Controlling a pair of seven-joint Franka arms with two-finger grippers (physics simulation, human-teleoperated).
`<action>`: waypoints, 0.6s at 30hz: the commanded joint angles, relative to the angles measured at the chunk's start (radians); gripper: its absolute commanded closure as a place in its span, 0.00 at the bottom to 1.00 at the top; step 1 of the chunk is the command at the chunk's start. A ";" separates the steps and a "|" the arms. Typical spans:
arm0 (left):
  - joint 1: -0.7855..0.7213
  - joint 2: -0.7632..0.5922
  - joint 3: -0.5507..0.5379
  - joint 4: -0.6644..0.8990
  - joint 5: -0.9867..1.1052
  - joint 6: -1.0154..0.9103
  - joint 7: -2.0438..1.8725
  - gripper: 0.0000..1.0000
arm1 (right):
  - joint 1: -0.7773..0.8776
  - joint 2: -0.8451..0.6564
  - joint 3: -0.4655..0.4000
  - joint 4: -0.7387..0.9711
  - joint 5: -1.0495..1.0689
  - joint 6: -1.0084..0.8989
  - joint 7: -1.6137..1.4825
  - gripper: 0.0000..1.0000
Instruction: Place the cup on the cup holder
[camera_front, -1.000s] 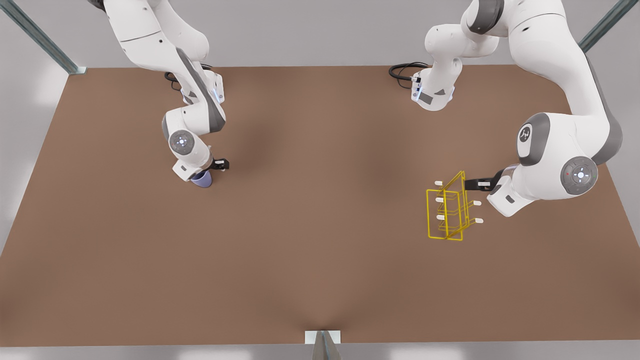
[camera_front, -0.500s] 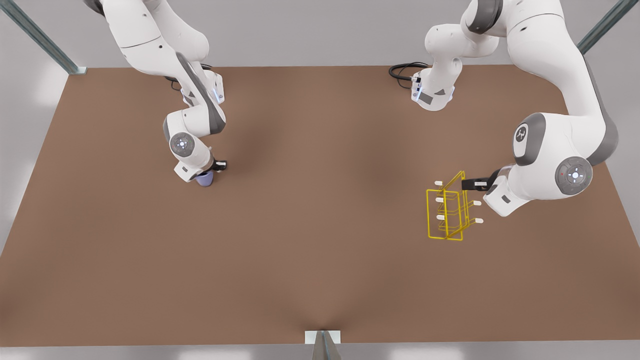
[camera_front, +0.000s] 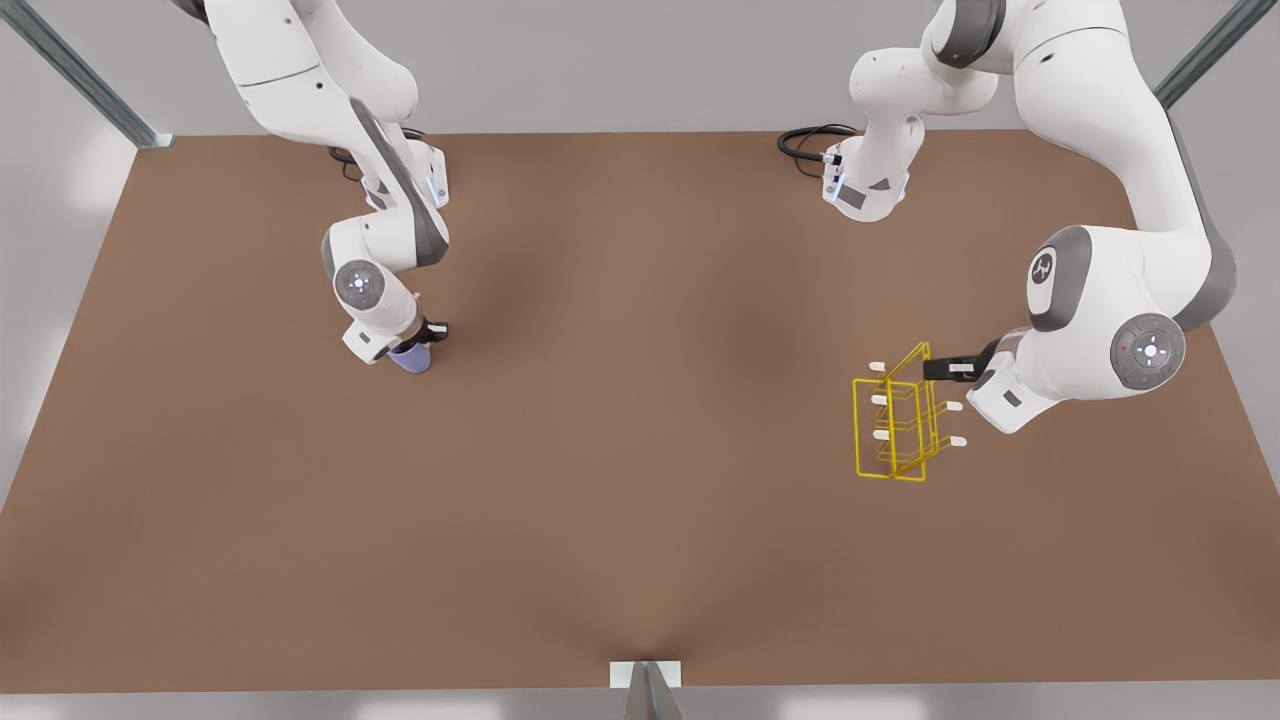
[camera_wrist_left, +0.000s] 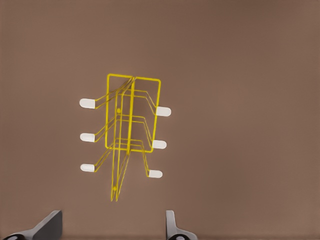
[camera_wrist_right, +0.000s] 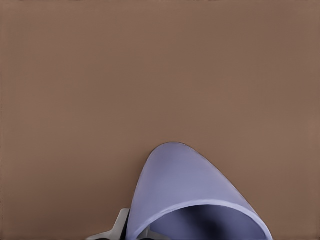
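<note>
brown table (camera_front: 640, 520), grey metal posts (camera_front: 85, 80) at its far corners, black cable (camera_front: 800, 145) near the far edge

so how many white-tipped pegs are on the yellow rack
6. In the left wrist view, three stick out on each side of the cup holder, stacked top to bottom. None seem hidden.

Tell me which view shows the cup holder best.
The left wrist view: the cup holder stands whole against the bare table, all six white-tipped pegs separate, with the open left gripper short of it. The front view shows it farther off, its wires overlapping. The right wrist view faces the cup.
</note>
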 joint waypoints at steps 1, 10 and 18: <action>0.000 -0.002 0.000 0.000 0.001 -0.001 -0.006 0.00 | 0.000 -0.012 0.000 0.008 -0.007 -0.033 0.016 0.79; 0.000 0.000 0.000 0.000 0.001 -0.004 -0.006 0.00 | 0.045 0.200 0.003 0.431 0.004 -0.241 0.074 0.79; 0.000 -0.002 0.000 0.000 0.001 -0.002 -0.006 0.00 | 0.181 0.445 0.017 0.961 0.004 -0.384 0.127 0.79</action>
